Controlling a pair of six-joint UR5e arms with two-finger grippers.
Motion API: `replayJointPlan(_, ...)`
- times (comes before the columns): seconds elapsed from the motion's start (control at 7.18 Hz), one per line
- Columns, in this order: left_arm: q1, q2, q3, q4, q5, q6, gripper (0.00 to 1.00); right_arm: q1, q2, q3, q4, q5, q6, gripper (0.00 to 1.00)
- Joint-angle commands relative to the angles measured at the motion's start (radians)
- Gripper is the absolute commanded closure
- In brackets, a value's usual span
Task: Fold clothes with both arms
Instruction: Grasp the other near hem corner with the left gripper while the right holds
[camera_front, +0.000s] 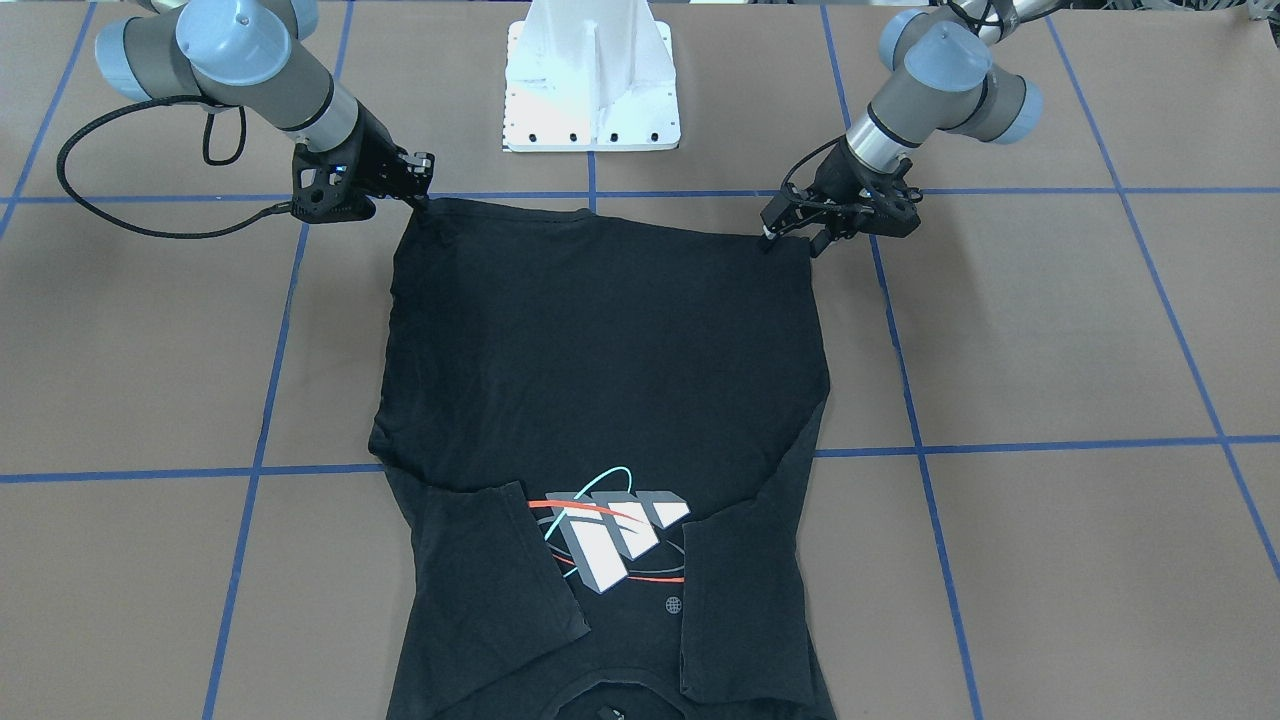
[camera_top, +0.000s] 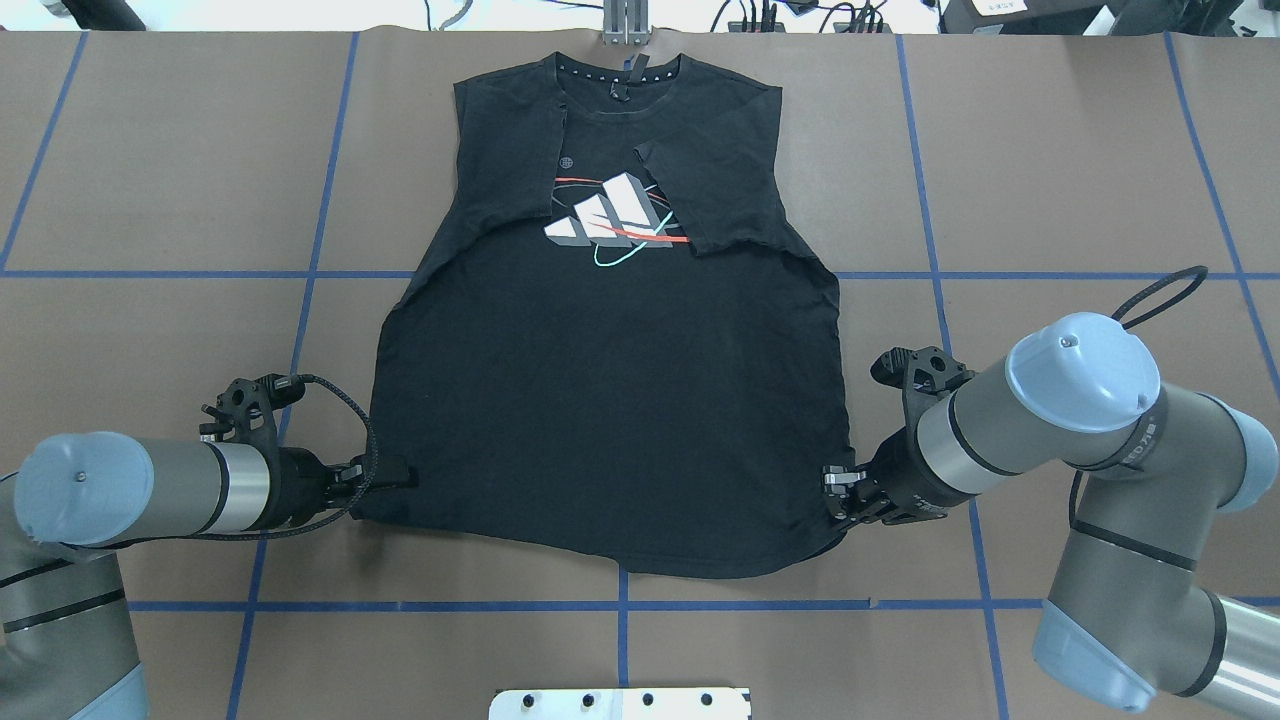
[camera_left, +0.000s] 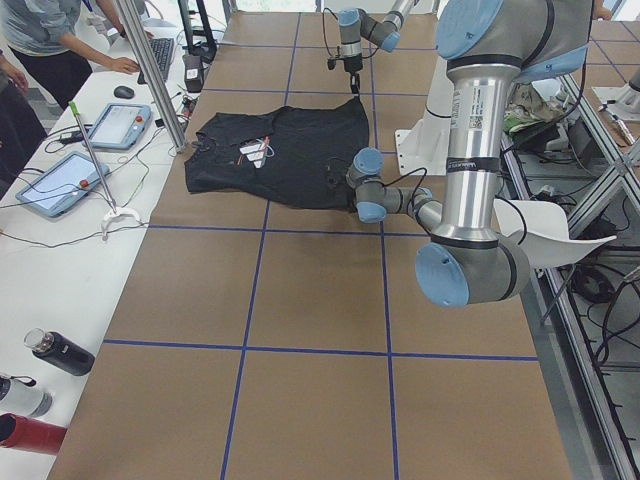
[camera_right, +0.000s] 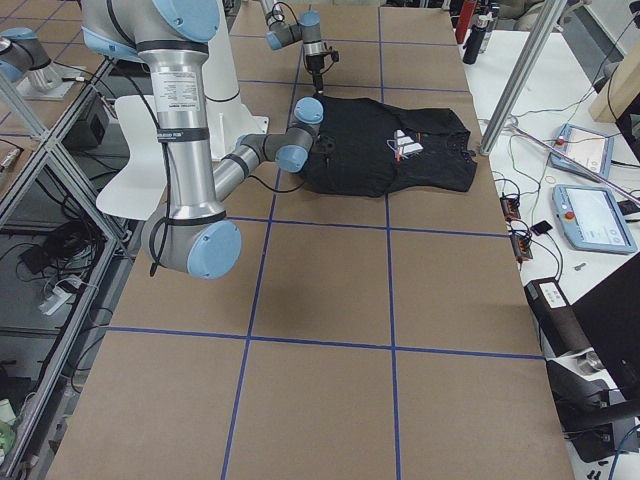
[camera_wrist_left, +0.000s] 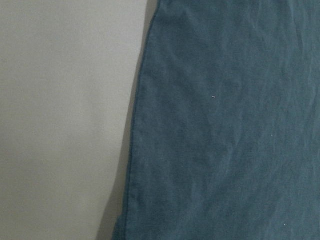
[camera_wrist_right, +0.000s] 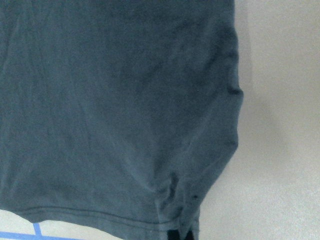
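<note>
Facing me: the black short-sleeved cotton T-shirt (camera_front: 600, 350) lies flat on the brown paper-covered table (camera_front: 1050, 330). Its logo side is up and its sleeves are folded in over the chest. The white metal pedestal base (camera_front: 592, 80) stands just past the shirt's hem. My left gripper (camera_front: 795, 238) is at one hem corner. Its two fingers look apart, with the corner between them. My right gripper (camera_front: 424, 190) holds the other hem corner, and its jaws are closed on it. Blue tape lines (camera_front: 1000, 447) run out from under the shirt on both sides.

From above: the logo (camera_top: 615, 215) sits near the collar. It is three white-grey slanted blocks with a red ring and a cyan ring. A little round mark (camera_top: 567, 162) beside it is too small to read. So are the letters on my grey right arm (camera_top: 1080, 420).

From my left: past the shirt's collar stand a silver metal post (camera_left: 150, 75), two grey tablets (camera_left: 55, 185) and a person in a grey top (camera_left: 45, 35). A black bottle (camera_left: 60, 352) lies well away from the shirt.

From my right: my right arm hides one hem corner.

Left wrist: only the shirt's side edge and bare table show.

Right wrist: the hem corner shows, with a bit of blue tape just past it.
</note>
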Motion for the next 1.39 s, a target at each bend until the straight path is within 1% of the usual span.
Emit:
replayJointPlan(0.0, 0.002, -0.001, -0.001, 0.000, 0.000, -0.001, 0.06, 0.006, 0.000, -0.001, -0.001, 0.004, 0.000, 1.00)
replayJointPlan(0.14, 0.009, -0.001, -0.001, 0.000, 0.000, -0.001, 0.07, 0.008, 0.000, -0.001, -0.001, 0.004, -0.001, 1.00)
replayJointPlan(0.28, 0.012, -0.001, -0.001, 0.000, 0.000, -0.001, 0.11, 0.009, 0.000, -0.001, -0.003, 0.004, 0.000, 1.00)
replayJointPlan(0.42, 0.021, 0.000, -0.001, 0.000, 0.000, -0.001, 0.14, 0.011, 0.001, 0.000, -0.003, 0.004, 0.000, 1.00)
replayJointPlan(0.98, 0.030, 0.000, -0.004, 0.000, 0.002, -0.001, 0.14, 0.023, 0.000, -0.001, -0.004, 0.019, 0.000, 1.00)
replayJointPlan(1.11, 0.032, 0.002, -0.005, 0.000, 0.002, -0.001, 0.16, 0.026, 0.000, -0.001, -0.004, 0.026, 0.000, 1.00)
replayJointPlan(1.25, 0.032, 0.002, -0.005, 0.000, 0.000, -0.001, 0.30, 0.029, 0.000, -0.001, -0.004, 0.027, -0.001, 1.00)
